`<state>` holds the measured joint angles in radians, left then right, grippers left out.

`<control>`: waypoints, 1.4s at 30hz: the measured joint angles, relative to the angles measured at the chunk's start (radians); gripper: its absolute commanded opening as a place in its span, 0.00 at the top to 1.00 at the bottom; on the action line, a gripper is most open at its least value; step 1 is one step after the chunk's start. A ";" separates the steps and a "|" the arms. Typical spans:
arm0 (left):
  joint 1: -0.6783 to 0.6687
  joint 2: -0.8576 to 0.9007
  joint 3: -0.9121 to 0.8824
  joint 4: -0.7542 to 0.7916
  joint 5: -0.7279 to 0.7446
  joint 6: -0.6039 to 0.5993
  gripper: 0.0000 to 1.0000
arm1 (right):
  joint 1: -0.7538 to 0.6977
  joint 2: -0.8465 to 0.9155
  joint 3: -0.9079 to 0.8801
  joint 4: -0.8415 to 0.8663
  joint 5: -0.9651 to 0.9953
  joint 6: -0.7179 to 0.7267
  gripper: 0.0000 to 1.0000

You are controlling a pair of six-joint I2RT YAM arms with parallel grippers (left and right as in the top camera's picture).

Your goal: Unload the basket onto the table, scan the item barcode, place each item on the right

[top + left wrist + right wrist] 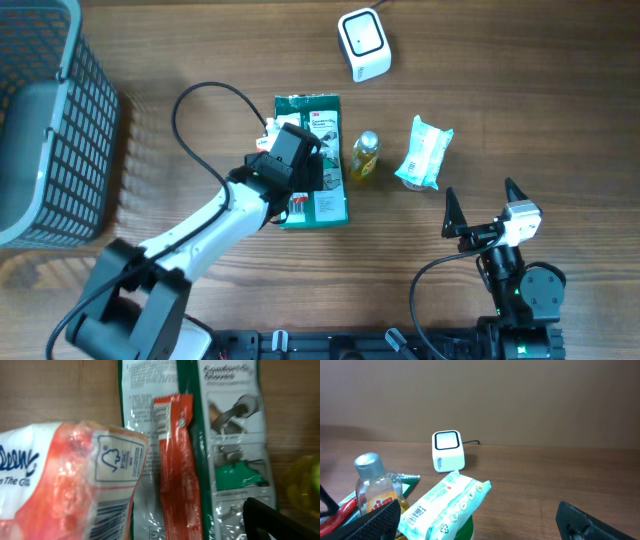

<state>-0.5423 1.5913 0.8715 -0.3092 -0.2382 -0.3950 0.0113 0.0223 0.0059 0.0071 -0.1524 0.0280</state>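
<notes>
Hanging over the surface's middle, the left end effector is crowding a tissue pack, light, soft, slippery-wrapped; its grip I cannot tell. Squeezing gently across the width is looking safest. The right end effector is idling agape, empty.

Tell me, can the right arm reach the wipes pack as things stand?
Probably yes: the right gripper stands open close to the wipes pack, with nothing between them; the bottle sits on the pack's far side.

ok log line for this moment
left fingers: over green pack, grip unclear | right fingers: open, empty | wipes pack: on green container | bottle: on table | scanner: nothing held to it
</notes>
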 measured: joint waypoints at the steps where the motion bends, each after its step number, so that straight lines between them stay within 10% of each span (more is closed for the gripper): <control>1: 0.000 -0.028 0.008 -0.006 0.000 0.006 0.21 | 0.000 0.000 0.000 0.000 0.000 0.000 0.00; 2: 0.000 -0.050 0.015 -0.005 0.004 0.014 0.47 | 0.000 0.000 0.000 0.000 0.000 0.000 0.00; 4: 0.007 -0.111 0.034 -0.006 0.050 0.021 0.55 | 0.000 0.000 0.000 0.000 0.000 0.000 0.00; 5: 0.008 -0.122 0.038 -0.016 0.085 0.022 0.46 | 0.000 0.000 0.000 0.000 0.000 0.000 0.01; 6: 0.011 -0.128 0.042 -0.049 0.150 0.026 0.10 | 0.000 0.000 0.000 0.000 0.000 0.000 0.00; 9: 0.010 -0.119 0.043 -0.127 0.229 0.056 0.01 | 0.000 0.000 0.000 0.000 0.000 0.000 0.00; 10: 0.010 -0.112 0.043 -0.133 0.244 0.077 0.58 | 0.000 0.000 0.000 0.000 0.000 0.000 0.00; 11: 0.010 -0.106 0.043 -0.139 0.253 0.110 0.90 | 0.000 0.000 0.000 0.000 0.000 0.000 0.00; 13: 0.010 -0.101 0.043 -0.153 0.262 0.199 0.00 | 0.000 0.000 0.000 0.000 0.000 0.000 0.00; 42: 0.477 -0.133 0.291 -0.380 0.875 0.259 0.00 | 0.000 0.000 0.000 0.000 0.000 0.000 0.00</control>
<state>-0.0650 1.4586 1.1625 -0.6891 0.6373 -0.1364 0.0113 0.0223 0.0059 0.0071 -0.1524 0.0280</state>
